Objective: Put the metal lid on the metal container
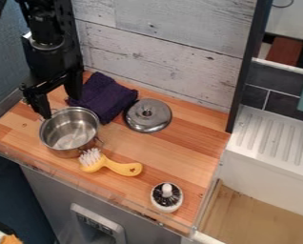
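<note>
Beside the steel pot (69, 132), the wide-open, empty end effector (58, 101) could tip it by swinging low.

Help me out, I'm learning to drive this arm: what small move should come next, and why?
Probably lift the open gripper a little and shift it over the lid: it now hangs by the uncovered pot, while the lid lies on the counter, knob up.

Lid (147, 116) & pot (68, 133) shiny metal; towel (104, 97) matt cloth.
</note>
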Tool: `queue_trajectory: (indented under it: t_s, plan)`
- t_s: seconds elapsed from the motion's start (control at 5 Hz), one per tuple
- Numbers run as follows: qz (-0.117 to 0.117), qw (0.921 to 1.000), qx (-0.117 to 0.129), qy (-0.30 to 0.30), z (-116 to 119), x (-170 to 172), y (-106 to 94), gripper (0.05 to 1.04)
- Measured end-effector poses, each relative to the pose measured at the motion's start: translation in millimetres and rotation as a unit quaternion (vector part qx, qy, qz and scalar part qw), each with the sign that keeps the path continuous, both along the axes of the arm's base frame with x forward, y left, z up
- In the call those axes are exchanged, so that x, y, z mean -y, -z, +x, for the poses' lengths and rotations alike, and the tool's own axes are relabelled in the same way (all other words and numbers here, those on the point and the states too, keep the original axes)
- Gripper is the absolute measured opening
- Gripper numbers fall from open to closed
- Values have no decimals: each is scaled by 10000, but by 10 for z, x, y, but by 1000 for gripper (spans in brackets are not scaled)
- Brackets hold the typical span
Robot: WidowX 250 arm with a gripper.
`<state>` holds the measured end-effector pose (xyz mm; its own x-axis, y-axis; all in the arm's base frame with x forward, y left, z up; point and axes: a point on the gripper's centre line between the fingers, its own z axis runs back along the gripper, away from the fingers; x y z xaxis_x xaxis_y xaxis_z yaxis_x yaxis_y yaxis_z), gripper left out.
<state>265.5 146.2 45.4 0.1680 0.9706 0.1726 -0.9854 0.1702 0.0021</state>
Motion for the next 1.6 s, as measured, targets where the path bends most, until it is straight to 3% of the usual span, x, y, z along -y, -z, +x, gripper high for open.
queue_trajectory:
  t_s: [0.2,0.6,0.8,1.2,1.4,1.6]
  plan:
    - [-70,9999,-147,-22,-20,19,100,1001]
    - [35,9981,-299,544,490,347,313,1001]
    - [-245,9950,-138,962,786,476,399,1001]
    - [-495,9872,-124,1512,1186,540,526,1001]
    - [-652,9811,-230,1805,1309,656,650,1000]
    - [-498,9774,-309,2029,1353,811,703,1000]
